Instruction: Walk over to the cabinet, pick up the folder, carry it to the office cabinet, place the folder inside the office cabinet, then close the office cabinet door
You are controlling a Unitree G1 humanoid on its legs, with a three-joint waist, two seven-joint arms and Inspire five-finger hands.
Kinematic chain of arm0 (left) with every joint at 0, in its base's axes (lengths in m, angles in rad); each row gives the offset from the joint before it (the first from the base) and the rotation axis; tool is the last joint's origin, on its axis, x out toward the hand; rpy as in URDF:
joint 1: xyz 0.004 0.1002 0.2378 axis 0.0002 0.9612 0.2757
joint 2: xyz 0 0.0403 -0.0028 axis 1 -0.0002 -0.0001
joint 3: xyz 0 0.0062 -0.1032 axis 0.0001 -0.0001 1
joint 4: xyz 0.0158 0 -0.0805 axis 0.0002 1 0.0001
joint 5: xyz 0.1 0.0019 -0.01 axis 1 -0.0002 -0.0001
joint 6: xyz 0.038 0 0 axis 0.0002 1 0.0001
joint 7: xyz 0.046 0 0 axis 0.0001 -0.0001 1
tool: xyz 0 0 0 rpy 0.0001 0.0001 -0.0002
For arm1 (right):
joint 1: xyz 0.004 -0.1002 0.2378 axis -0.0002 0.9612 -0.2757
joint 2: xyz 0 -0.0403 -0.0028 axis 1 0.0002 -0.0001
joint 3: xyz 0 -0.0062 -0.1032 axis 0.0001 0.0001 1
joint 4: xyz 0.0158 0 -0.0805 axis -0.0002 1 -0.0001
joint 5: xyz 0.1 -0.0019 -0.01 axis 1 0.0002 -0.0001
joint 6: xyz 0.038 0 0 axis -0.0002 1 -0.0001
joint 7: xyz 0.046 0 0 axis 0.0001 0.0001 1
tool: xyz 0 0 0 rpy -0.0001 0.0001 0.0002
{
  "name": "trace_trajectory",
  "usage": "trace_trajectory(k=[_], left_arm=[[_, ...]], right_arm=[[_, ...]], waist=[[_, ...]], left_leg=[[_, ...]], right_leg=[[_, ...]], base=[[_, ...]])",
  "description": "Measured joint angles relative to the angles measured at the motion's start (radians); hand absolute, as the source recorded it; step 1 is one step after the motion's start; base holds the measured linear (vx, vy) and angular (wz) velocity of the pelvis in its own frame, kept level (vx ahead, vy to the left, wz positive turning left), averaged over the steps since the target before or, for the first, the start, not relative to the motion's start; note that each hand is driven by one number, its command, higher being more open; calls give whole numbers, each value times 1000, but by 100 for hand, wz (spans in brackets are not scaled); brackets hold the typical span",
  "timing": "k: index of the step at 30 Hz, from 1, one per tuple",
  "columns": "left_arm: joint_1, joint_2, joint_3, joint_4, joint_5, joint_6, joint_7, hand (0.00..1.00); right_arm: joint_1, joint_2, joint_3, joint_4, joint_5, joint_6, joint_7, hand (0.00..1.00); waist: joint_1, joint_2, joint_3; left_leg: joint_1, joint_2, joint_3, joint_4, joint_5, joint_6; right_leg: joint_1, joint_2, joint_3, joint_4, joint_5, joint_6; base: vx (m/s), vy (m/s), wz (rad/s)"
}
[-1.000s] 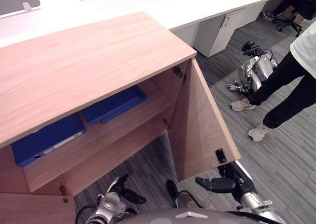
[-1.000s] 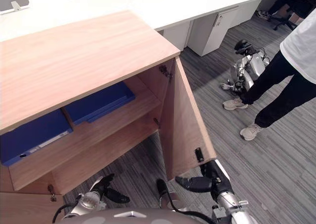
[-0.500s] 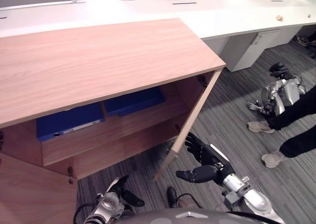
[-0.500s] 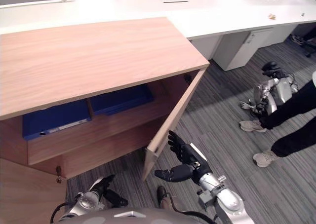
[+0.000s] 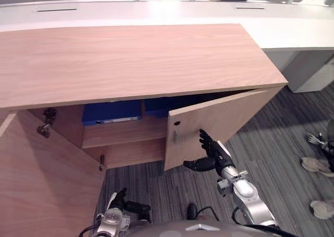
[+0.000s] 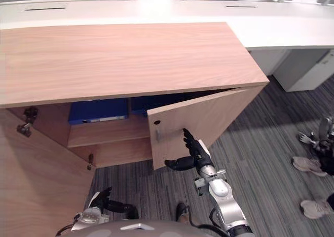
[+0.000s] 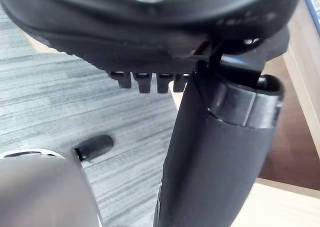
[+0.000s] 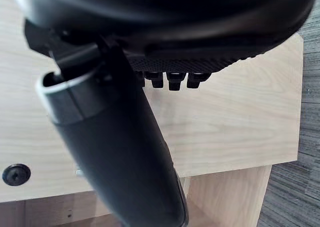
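Observation:
The wooden office cabinet (image 5: 130,59) stands right in front of me. Its right door (image 5: 229,117) is swung most of the way in, still ajar. My right hand (image 5: 213,152) is open, its straight fingers against the door's outer face below the small handle (image 5: 175,135); the right wrist view shows the door panel (image 8: 240,117) just past them. Two blue folders (image 5: 112,112) (image 5: 163,104) lie on the upper shelf in the shadow behind the door. The left door (image 5: 42,179) hangs wide open. My left hand (image 5: 121,201) idles low over the carpet, open and holding nothing.
A long white desk (image 5: 292,28) runs behind the cabinet, with a white pedestal (image 6: 305,70) under it at the right. A person's shoes (image 5: 315,166) stand on the grey carpet at the far right. Carpet lies open in front of the cabinet.
The right door has swung from wide open to nearly shut, with my right hand moving across onto its outer face. The camera has turned to face the cabinet squarely.

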Motion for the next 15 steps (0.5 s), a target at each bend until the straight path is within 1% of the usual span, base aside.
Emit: trace_trajectory(k=[3, 7, 11, 15], left_arm=[[4, -1, 3, -4, -11, 0, 0, 100], [12, -7, 35, -4, -20, 0, 2, 100], [19, -10, 37, -8, -29, 0, 4, 100], [24, -16, 37, -12, -29, 0, 11, 100]], right_arm=[[-29, 0, -1, 32, -20, 0, -20, 100], [-85, 6, -5, 112, -50, 0, -47, 100], [-99, 32, -51, 192, -92, -6, -72, 100], [-106, 45, -95, 302, -117, -7, -83, 100]], waist=[[2, 6, -3], [3, 12, -5], [7, 22, -6], [7, 39, -1]], left_leg=[[-10, -2, -15, -1, 4, 1], [-13, -3, -24, -5, 6, 2], [-13, -5, -43, -5, 7, 2], [-11, -6, -55, -5, 7, 1]], right_leg=[[-1, -2, -12, -2, 0, 1], [1, -3, -22, -3, 0, 1], [20, -4, -41, -22, 0, 0], [33, -3, -53, -30, -2, 0]], base=[[-16, 1, 17], [-12, 0, 8], [3, 0, 15], [18, -1, 8]])
